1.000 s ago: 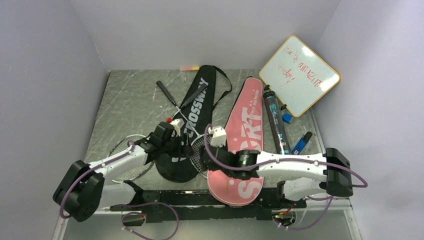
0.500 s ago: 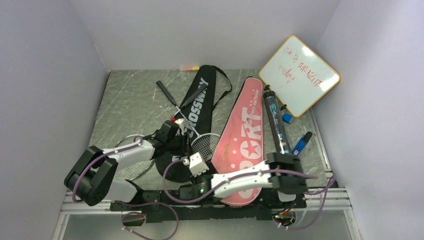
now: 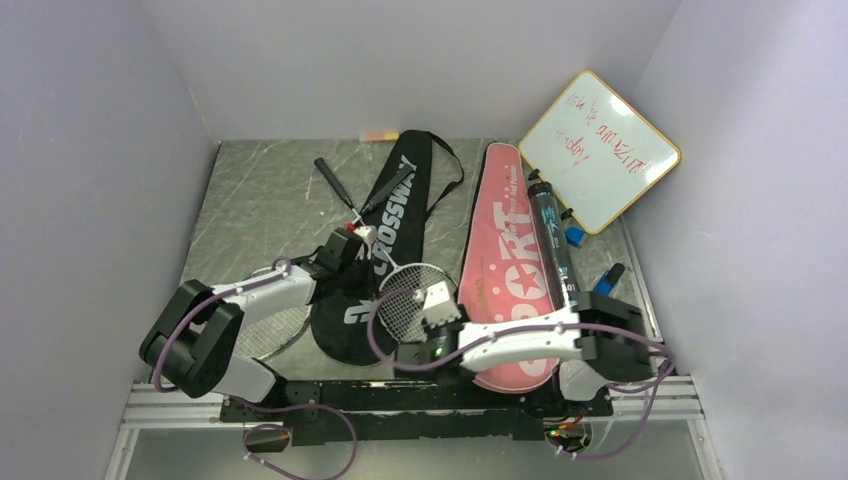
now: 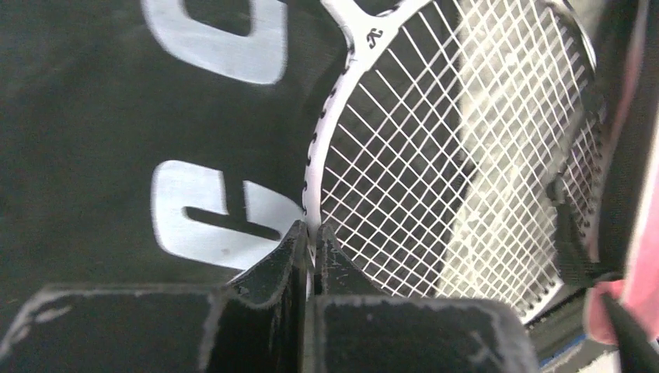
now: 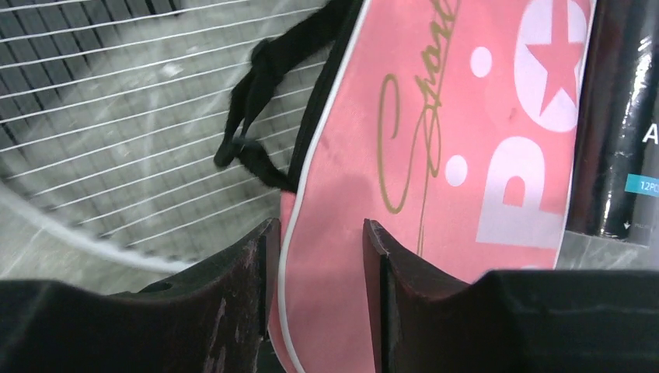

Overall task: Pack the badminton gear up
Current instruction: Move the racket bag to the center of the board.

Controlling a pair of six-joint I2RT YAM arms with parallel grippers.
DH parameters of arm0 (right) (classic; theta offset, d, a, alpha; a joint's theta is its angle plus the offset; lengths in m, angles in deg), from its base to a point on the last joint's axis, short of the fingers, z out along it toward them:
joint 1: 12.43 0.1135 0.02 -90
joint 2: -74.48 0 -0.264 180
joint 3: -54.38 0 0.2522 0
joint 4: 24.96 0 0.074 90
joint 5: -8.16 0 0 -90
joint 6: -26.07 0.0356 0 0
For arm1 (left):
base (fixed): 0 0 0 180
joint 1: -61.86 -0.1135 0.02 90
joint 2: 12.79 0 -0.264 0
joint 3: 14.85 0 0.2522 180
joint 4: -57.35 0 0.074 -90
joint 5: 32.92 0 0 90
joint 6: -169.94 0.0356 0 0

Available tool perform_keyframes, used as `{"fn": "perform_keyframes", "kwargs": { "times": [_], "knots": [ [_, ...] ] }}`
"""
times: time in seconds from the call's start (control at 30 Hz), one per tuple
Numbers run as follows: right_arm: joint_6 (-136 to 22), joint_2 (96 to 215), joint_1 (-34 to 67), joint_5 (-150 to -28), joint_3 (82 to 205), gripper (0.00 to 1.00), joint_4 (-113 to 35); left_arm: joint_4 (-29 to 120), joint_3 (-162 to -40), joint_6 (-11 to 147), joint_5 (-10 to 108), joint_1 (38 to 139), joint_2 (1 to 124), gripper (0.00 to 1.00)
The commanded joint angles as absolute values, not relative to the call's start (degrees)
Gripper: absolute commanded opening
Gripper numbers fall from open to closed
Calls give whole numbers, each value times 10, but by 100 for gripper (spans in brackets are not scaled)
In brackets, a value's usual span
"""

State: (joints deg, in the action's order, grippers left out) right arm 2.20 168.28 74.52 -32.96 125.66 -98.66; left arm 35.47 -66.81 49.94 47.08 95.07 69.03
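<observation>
My left gripper point(image 4: 311, 229) is shut on the rim of the white-framed racket point(image 4: 334, 101), which lies on the black "CROSSWAY" cover point(image 4: 116, 116). From above, the left gripper point(image 3: 368, 268) sits at the left side of the racket head point(image 3: 408, 298). My right gripper point(image 5: 319, 225) is open, its fingers either side of the white-piped edge of the pink "SPORT" cover point(image 5: 466, 116). The right gripper point(image 3: 452, 318) is at the pink cover's point(image 3: 510, 260) near left side. The dark tube point(image 3: 553, 245) lies along the cover's right side. A second racket head point(image 3: 270, 325) lies under the left arm.
A whiteboard point(image 3: 598, 150) leans in the back right corner, with blue markers point(image 3: 605, 283) by the tube. A small pink-yellow marker point(image 3: 379, 135) lies at the back wall. A black strap point(image 5: 256, 116) trails beside the pink cover. Walls close in left, right and behind.
My left gripper has closed on the white racket's rim. The right arm swung down and across to the pink cover's edge, its fingers narrowing. The pink cover has shifted right, against the tube.
</observation>
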Motion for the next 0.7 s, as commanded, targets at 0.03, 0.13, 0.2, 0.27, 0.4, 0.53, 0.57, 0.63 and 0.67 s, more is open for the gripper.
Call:
{"fn": "perform_keyframes", "kwargs": {
  "times": [0.03,0.13,0.2,0.27,0.4,0.53,0.57,0.63,0.67],
  "knots": [
    [-51,1570,633,-326,1180,46,-923,294,-698,528,540,928,641,5],
    [-97,1504,568,-344,1143,49,-864,261,-706,516,568,913,601,5],
    [-139,1458,529,-365,1126,55,-820,235,-712,506,607,902,575,5],
    [-189,1424,497,-399,1117,59,-767,226,-713,499,618,898,554,6],
    [-279,1393,480,-497,1129,94,-685,191,-744,516,601,896,554,6],
    [-328,1399,478,-625,1144,98,-601,140,-784,557,577,896,572,7],
    [-333,1412,478,-656,1150,97,-583,125,-789,576,576,896,574,7],
    [-338,1444,476,-684,1165,96,-555,102,-797,604,576,896,578,8],
    [-340,1464,475,-691,1175,95,-547,89,-801,614,576,896,580,9]
  ]
}}
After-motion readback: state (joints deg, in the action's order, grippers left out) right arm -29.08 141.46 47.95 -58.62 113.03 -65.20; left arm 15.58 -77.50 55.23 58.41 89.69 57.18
